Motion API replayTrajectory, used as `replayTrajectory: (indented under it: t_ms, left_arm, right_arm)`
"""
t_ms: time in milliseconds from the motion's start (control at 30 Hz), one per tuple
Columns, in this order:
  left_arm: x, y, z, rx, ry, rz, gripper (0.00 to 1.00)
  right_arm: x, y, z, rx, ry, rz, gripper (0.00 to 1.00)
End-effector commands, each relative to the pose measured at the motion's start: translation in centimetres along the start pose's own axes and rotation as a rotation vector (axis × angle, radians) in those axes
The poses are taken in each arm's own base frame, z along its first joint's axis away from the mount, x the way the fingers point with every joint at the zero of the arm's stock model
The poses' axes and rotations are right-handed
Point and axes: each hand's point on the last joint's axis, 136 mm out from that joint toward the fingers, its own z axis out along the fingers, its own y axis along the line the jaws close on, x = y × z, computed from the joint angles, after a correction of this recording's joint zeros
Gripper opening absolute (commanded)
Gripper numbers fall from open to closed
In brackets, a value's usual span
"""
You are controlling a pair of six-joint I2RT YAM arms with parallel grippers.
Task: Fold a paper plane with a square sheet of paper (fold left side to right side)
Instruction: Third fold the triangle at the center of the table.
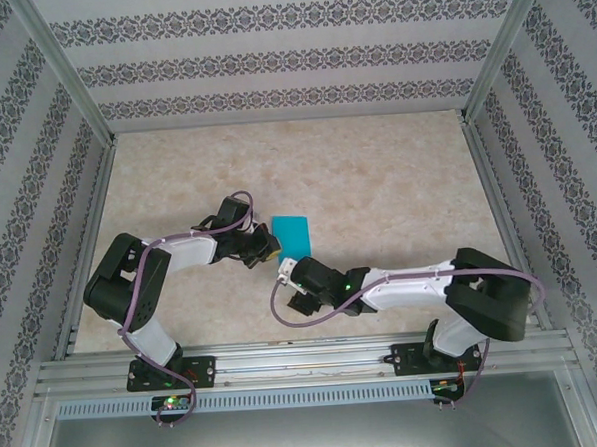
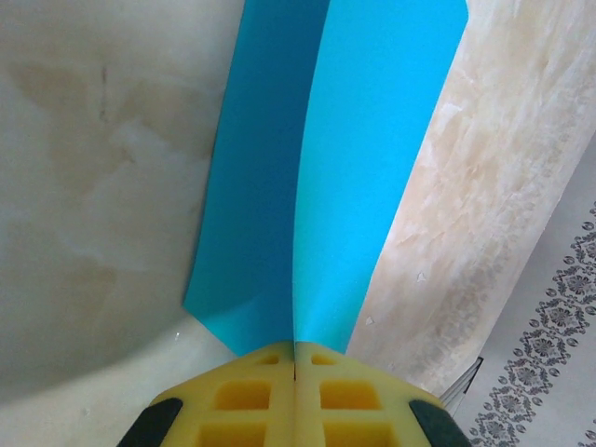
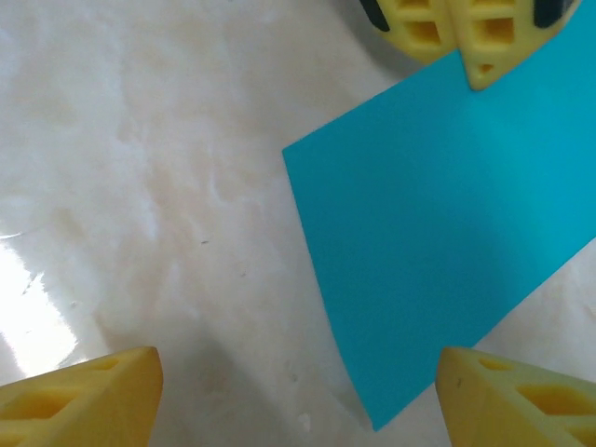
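The square sheet of paper [image 1: 292, 234] is teal-blue and lies mid-table. In the left wrist view the sheet [image 2: 372, 168] shows two faces, one darker and one lighter. They meet along a line that runs into my left gripper [image 2: 295, 352], which is shut on the sheet's near edge. In the right wrist view the paper [image 3: 447, 214] lies flat, with the left gripper's yellow fingers [image 3: 466, 37] pinching its far edge. My right gripper [image 3: 298, 400] stands open just off the sheet's near corner, with nothing between its fingers. The paper plane is not yet made.
The tabletop [image 1: 396, 178] is pale marbled stone. It is boxed in by patterned walls [image 1: 270, 60] and aluminium frame rails [image 1: 306, 358]. Both arms meet near the table's middle, the left gripper [image 1: 268, 247] close to the right gripper [image 1: 287, 274].
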Motion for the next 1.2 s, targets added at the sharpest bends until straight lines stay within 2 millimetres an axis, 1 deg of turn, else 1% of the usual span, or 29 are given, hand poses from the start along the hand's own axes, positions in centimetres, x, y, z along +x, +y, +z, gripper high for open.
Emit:
replayTrajectory:
  t_ms: [0,133,267,433,533,600,700,833,900,933,1067,1167]
  left_arm:
    - [0.2,-0.6,0.1,0.018,-0.004,0.008,0.00]
    - [0.2,-0.6,0.1,0.016,-0.003,0.010,0.00]
    - [0.3,-0.5,0.2,0.011,-0.002,0.009,0.00]
    - [0.2,-0.5,0.2,0.011,-0.001,0.011,0.00]
    - [0.2,-0.4,0.3,0.009,0.002,0.011,0.00]
    - [0.2,-0.4,0.3,0.009,0.003,0.013,0.00]
    - [0.4,-0.3,0.4,0.005,0.009,0.014,0.00]
    - [0.4,-0.2,0.4,0.000,0.011,0.020,0.00]
    - [0.4,-0.2,0.3,-0.001,0.010,0.025,0.05]
    - [0.4,-0.2,0.3,-0.003,0.010,0.028,0.08]
    - [0.0,-0.3,-0.5,-0.016,0.000,0.053,0.26]
    - [-0.6,-0.5,-1.8,-0.017,-0.022,0.063,0.30]
  right_arm:
    - [-2.1,-1.1,0.6,0.088,-0.018,-0.041,0.77]
    - [-3.2,-1.2,1.4,0.103,-0.025,-0.048,0.73]
    - [-3.9,-1.1,1.7,0.100,-0.034,-0.046,0.66]
    - [-3.9,-0.9,1.7,0.086,-0.036,-0.027,0.57]
    - [-3.7,-1.0,1.7,0.084,-0.035,-0.001,0.50]
    - [-3.8,-1.0,1.6,0.080,-0.039,0.023,0.45]
    - [-3.9,-1.1,1.4,0.067,-0.050,0.057,0.35]
    - [-4.0,-1.3,1.2,0.042,-0.060,0.101,0.14]
    - [-3.8,-1.3,1.1,0.028,-0.060,0.116,0.04]
    - [-3.7,-1.3,1.1,0.018,-0.058,0.126,0.00]
    - [-3.0,-1.3,1.0,-0.033,-0.048,0.181,0.00]
    - [-2.5,-1.3,0.9,-0.075,-0.048,0.233,0.00]
